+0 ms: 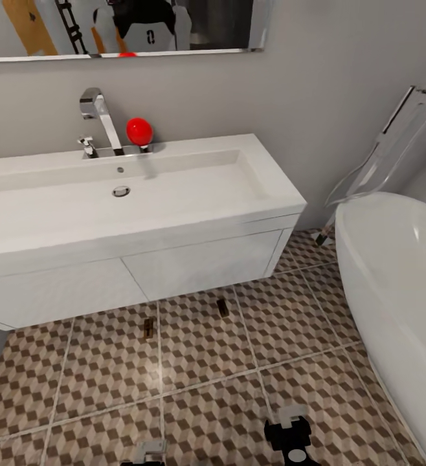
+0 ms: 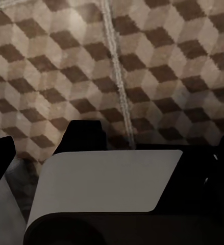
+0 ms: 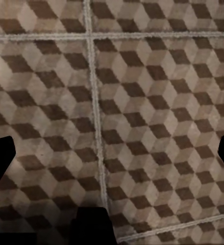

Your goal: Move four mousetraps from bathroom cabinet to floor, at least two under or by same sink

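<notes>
Facing the sink (image 1: 119, 188), two mousetraps (image 1: 148, 327) down beside it; right gripper (image 3: 112, 153) spread and empty, left gripper (image 2: 112, 153) unreadable. Next: back to the cabinet.

Glossy white sink (image 1: 174, 194), chrome tap (image 1: 100, 120) (mirror-bright), seemingly matt tiled floor (image 1: 206, 375).

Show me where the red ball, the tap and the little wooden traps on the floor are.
red ball (image 1: 139, 131), head view, centre of the knob.
tap (image 1: 104, 120), head view, its upright chrome neck.
mousetraps (image 1: 149, 327), head view, the left trap's wooden face; another (image 1: 221, 307) lies near the vanity.
</notes>
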`<state>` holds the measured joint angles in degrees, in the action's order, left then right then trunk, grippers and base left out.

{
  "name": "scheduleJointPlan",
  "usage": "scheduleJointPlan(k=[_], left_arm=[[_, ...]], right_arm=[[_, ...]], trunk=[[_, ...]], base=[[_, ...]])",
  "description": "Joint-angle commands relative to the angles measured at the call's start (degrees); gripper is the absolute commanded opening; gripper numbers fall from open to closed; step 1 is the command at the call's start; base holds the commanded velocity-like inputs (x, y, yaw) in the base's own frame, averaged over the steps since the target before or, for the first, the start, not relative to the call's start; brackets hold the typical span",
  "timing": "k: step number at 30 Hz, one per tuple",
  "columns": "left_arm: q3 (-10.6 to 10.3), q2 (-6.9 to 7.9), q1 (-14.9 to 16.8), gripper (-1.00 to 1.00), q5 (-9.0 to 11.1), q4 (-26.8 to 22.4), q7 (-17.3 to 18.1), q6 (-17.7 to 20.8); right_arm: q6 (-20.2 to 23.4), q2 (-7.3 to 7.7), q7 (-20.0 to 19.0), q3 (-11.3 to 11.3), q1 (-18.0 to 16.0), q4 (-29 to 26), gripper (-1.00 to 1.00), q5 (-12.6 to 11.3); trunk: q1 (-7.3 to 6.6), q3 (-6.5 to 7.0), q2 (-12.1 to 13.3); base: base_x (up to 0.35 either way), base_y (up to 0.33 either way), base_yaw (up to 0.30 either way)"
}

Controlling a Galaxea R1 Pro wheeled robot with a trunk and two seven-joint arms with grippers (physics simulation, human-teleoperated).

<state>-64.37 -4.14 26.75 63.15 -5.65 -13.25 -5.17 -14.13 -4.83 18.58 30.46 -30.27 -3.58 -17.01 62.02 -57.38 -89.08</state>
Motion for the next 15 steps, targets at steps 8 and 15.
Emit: scheduleJointPlan(k=[8,15], left_arm=[[-0.49,0.01,0.01,1.0,0.48,-0.08,-0.29,-0.16],[-0.49,0.01,0.01,1.0,0.51,-0.14,-0.29,-0.13]], right_arm=[[-0.2,-0.08,0.13,0.48,0.64,0.07,1.0,-0.49],[-0.21,-0.09,0.14,0.48,0.8,0.07,1.0,-0.41]], trunk=[[0.0,0.59,-0.01],[0.0,1.12,-0.01]], base=[[0.0,0.0,-0.197],[0.0,0.0,-0.206]])
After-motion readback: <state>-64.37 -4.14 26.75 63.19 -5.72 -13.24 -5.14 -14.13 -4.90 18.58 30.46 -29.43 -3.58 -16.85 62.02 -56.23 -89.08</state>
